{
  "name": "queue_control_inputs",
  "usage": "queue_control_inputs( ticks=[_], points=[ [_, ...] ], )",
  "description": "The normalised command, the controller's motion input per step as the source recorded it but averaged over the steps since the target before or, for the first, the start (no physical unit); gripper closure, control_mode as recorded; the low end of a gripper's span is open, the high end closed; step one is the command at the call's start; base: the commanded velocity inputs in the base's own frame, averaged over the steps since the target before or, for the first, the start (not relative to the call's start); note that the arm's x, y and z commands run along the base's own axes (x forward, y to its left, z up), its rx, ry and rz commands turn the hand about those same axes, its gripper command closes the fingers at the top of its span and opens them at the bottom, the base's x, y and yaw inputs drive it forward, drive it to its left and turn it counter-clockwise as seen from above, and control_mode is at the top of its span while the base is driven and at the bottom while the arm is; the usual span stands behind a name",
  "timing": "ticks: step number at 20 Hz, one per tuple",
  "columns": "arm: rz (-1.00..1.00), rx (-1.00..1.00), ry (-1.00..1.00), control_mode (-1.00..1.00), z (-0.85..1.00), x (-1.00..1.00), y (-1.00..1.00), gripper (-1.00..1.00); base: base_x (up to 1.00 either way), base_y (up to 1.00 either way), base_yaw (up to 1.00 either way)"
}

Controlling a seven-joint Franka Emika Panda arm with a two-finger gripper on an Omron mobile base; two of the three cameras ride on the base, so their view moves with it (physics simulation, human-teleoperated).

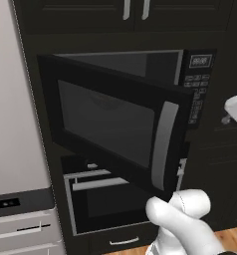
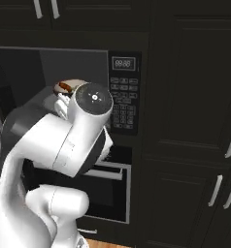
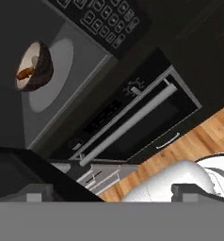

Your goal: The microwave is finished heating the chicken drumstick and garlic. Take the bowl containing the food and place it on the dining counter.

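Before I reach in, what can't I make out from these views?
- Bowl: left base view, hidden behind the open microwave door; right base view, mostly behind the arm.
- Garlic: hand view, too small to tell from the drumstick.
- Tool: hand view, finger bases cut off by the bottom edge.

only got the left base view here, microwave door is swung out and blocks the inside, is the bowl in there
observer: Yes. The hand view shows the bowl sitting on the round turntable, toward one edge of it.
operator: food in it
observer: Yes, the reddish-brown drumstick and the pale garlic lie inside.
operator: jaws on it yet
observer: No. The jaws stand wide open, apart from the bowl, with nothing between them.
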Motion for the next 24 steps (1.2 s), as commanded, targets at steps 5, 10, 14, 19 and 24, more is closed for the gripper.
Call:
queue_control_inputs(
  ticks=[5,10,14,19,24],
  points=[
    [0.2,0.21,0.36,-1.0,-0.74,1.0,0.0,-1.0,0.0,0.0,0.0],
    [0.16,0.28,0.11,-1.0,-0.35,0.93,0.21,-1.0,0.0,0.0,0.0],
    [0.07,0.27,0.02,-1.0,-0.16,0.61,0.73,-1.0,0.0,0.0,0.0],
    [0.1,0.19,0.06,-1.0,0.0,0.03,0.98,-1.0,0.0,0.0,0.0],
    [0.2,0.09,0.05,-1.0,0.01,-0.58,1.0,-1.0,0.0,0.0,0.0]
  ],
)
